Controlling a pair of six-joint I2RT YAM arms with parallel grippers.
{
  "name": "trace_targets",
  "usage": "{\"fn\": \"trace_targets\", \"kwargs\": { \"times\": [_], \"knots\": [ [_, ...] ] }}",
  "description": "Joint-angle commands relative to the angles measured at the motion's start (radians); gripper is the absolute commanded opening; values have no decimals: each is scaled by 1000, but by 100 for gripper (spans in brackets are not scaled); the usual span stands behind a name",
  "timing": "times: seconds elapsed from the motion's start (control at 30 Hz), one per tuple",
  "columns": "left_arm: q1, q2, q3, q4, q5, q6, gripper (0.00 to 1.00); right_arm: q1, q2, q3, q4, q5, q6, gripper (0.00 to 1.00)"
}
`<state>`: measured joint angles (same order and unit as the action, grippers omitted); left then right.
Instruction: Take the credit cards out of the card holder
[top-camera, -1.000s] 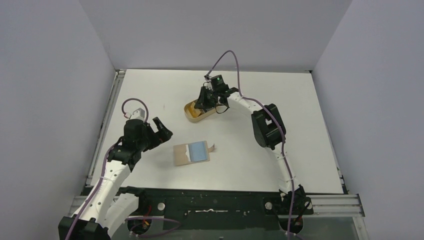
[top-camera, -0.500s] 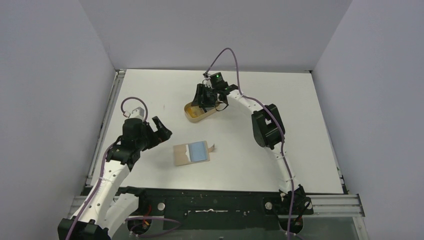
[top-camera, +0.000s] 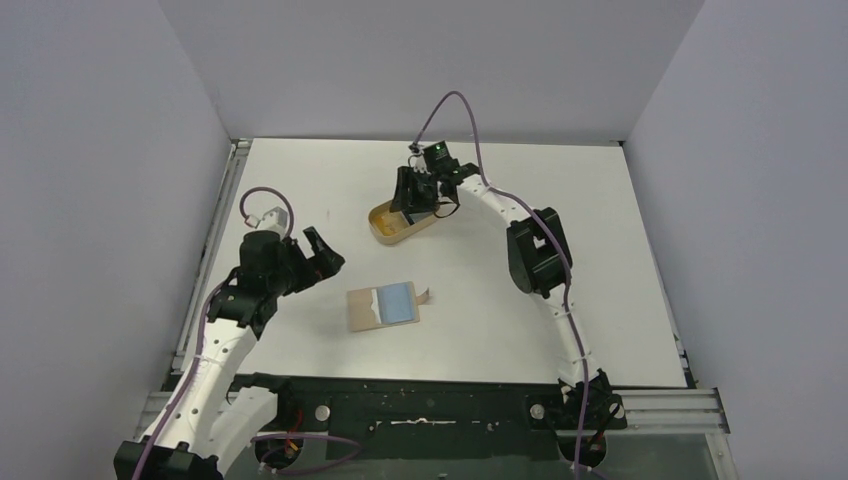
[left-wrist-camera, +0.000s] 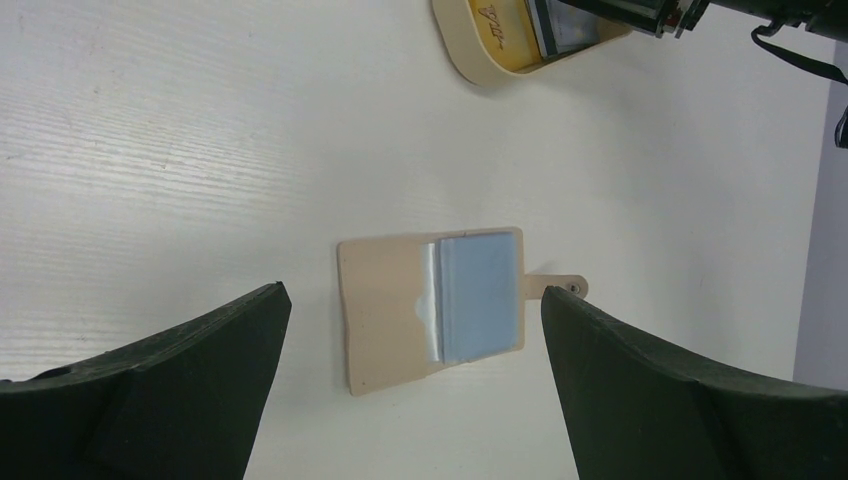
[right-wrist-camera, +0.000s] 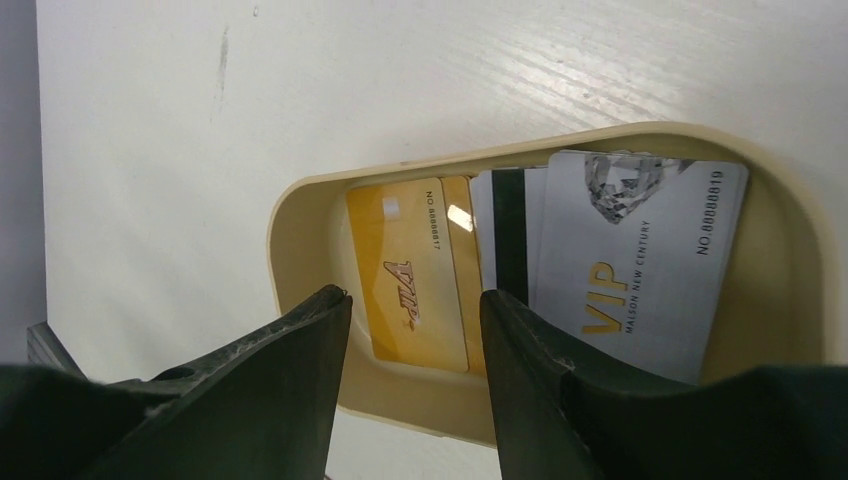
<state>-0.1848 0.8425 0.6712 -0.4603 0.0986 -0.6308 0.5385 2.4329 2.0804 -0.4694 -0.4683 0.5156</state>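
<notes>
The card holder lies open and flat on the table, tan on its left half, light blue on its right, with its snap tab pointing right. The left wrist view looks down on the card holder. My left gripper hovers to its left, open and empty. At least four credit cards lie in the oval tan tray: two gold cards, a black-striped card and a grey VIP card. My right gripper stands open just above the tray, holding nothing.
The tray sits behind the card holder, near the table's middle back. Grey walls close in the white table on the left, back and right. A metal rail runs along the left edge.
My right gripper has opened above the tray and shifted slightly. The left arm has risen a little. The card holder has not moved.
</notes>
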Motion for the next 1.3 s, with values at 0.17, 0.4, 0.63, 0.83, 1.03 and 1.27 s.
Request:
{"fn": "trace_targets", "kwargs": {
  "times": [0.17, 0.4, 0.63, 0.83, 1.03, 1.27],
  "knots": [
    [50, 52, 123, 34, 91, 88, 97, -52, -157, 45, -29, 46, -58, 51],
    [154, 110, 167, 111, 275, 96, 97, -79, -327, -58, -33, 93, -107, 56],
    [179, 143, 239, 45, 284, 196, 97, -103, -559, -304, 10, 103, -136, 70],
    [180, 146, 175, -19, 254, 203, 97, -46, -712, -551, 36, 138, -137, 70],
    [128, 97, 30, -33, 173, 105, 97, 130, -752, -811, 128, 184, -63, 69],
    [-26, 72, -106, -34, 13, -57, 97, 221, -755, -980, 253, 185, 41, 64]
  ]
}}
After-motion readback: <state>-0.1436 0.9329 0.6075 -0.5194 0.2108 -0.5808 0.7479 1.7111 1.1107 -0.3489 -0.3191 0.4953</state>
